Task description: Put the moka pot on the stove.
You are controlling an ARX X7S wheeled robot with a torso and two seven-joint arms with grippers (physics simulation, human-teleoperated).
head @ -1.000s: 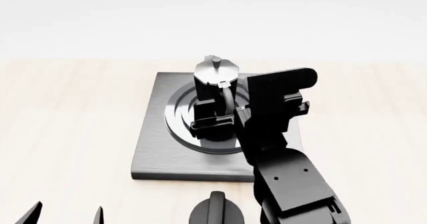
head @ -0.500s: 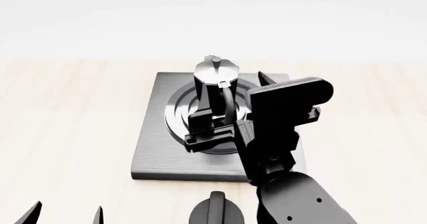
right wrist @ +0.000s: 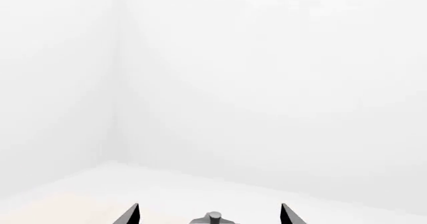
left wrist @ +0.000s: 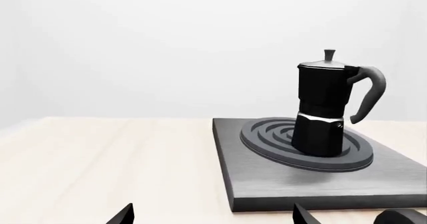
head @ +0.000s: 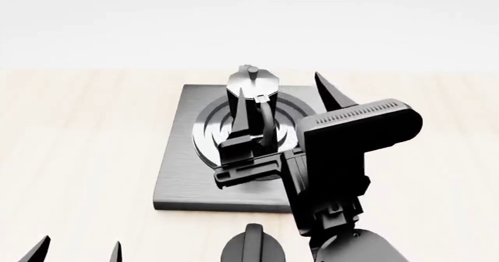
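The moka pot (head: 251,86), black with a silver lid, stands upright on the ring burner of the grey stove (head: 181,174). It also shows in the left wrist view (left wrist: 322,109), centred on the stove's rings (left wrist: 267,179). My right gripper (head: 279,83) is open and empty, raised on the near side of the pot, with one finger on each side of it and apart from it. In the right wrist view only the lid knob (right wrist: 213,216) shows between the open fingertips of that gripper (right wrist: 210,210). My left gripper (head: 76,248) is open and empty at the near left, also seen in its own wrist view (left wrist: 213,216).
A short black round knob with an upright fin (head: 253,248) sits on the wooden table (head: 78,145) just in front of the stove's near edge; it also shows in the left wrist view (left wrist: 401,217). A white wall lies behind the table.
My right gripper has drawn back from the pot's handle toward me and risen, its fingers tilting upward and staying open. The pot has stayed on the burner. The left arm has not moved.
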